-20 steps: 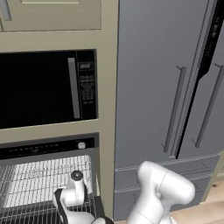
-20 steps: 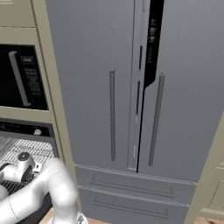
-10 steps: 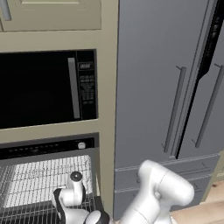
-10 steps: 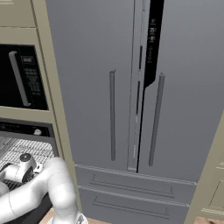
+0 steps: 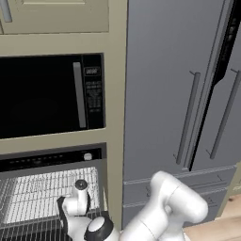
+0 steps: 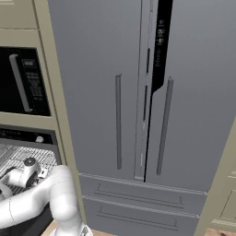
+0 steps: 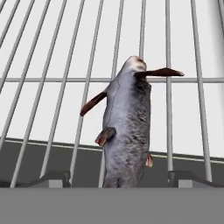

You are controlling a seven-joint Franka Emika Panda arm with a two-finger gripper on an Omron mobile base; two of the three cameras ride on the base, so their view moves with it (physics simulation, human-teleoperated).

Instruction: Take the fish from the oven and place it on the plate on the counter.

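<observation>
The step in hand is the reach into the oven (image 5: 52, 162) for the pick-up; the fish (image 7: 127, 131) has not been gripped yet, and the carry to the plate is all to come. The next move calls for the hand to go a little further forward and down, so that the fingers come alongside the body, and then close across its narrow width without catching a wire of the rack (image 7: 52, 78).

From left to right before the hand: the left fingertip (image 7: 54, 177) sits low and well out to the side, then bare rack wires, then the fish, then more wires, then the right fingertip (image 7: 183, 177) equally far out. The gripper (image 7: 118, 179) is released, its fingers spread wide with nothing between them but the tail end of the fish.

The fish lies on the rack inside the oven, straight ahead of the hand, centred in the gap. It stretches lengthwise away from the fingers.
</observation>
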